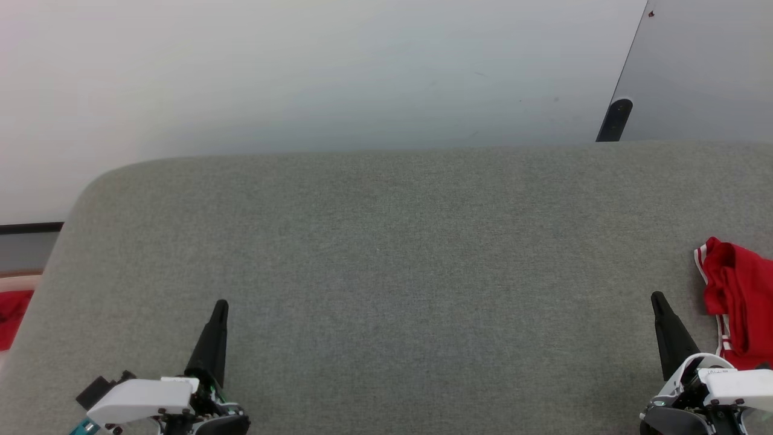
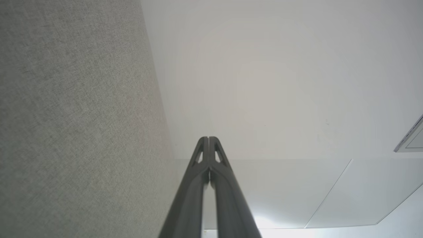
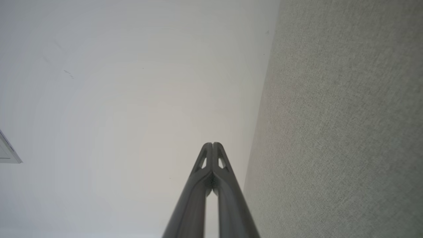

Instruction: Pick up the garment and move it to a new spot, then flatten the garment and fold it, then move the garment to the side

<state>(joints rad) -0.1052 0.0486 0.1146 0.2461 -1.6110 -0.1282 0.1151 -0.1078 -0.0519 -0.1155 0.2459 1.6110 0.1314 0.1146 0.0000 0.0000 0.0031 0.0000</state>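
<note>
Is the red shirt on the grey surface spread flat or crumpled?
Crumpled: the soft red shirt with striped trim lies bunched in folds on the grey fabric surface; the picture's edge cuts off its right part.

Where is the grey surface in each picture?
Head view: the grey surface fills the lower part, under the white area.
Left wrist view: surface along the left side.
Right wrist view: surface along the right side.
Shared landmark: its edge against the white area.
</note>
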